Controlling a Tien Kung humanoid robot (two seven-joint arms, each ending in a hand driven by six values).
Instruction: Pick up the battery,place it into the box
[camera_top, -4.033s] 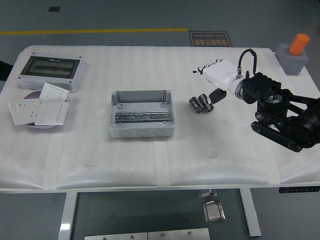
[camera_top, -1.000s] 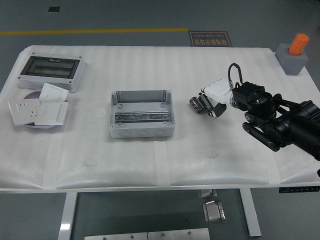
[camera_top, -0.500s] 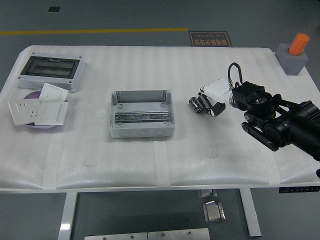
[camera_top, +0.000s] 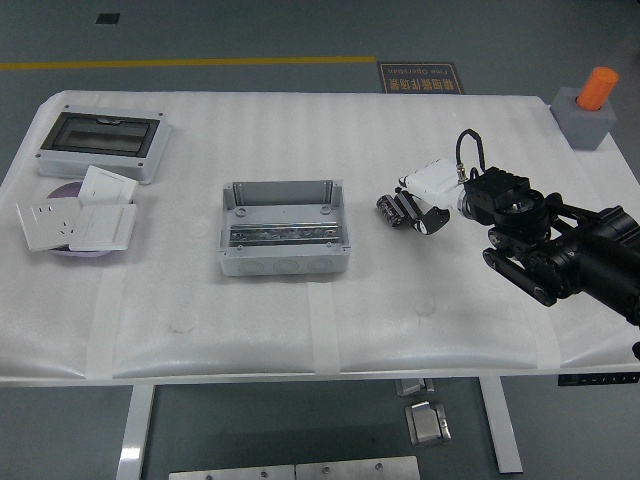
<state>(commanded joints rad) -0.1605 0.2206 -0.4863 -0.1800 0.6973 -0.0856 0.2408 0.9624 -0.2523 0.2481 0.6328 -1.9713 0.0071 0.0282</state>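
Note:
The battery (camera_top: 388, 207), a small dark pair of cylinders, lies on the white table right of centre. My right hand (camera_top: 412, 205) comes in from the right on a black arm. Its white palm is above the battery and its fingers curl down over the battery's right part, which they hide. The thumb sits on the near side. The battery still touches the table. The box (camera_top: 284, 263) is an open grey enclosure with a metal rail inside, a short way left of the battery. My left arm is out of sight.
A grey breaker case with a dark clear lid (camera_top: 100, 143) stands at the far left. White switch plates (camera_top: 78, 220) lie on a purple disc in front of it. A grey block with an orange cylinder (camera_top: 590, 108) sits at the far right corner.
My right hand has come down and left from above the battery, and its fingers have closed in around it. The battery has shifted slightly left.

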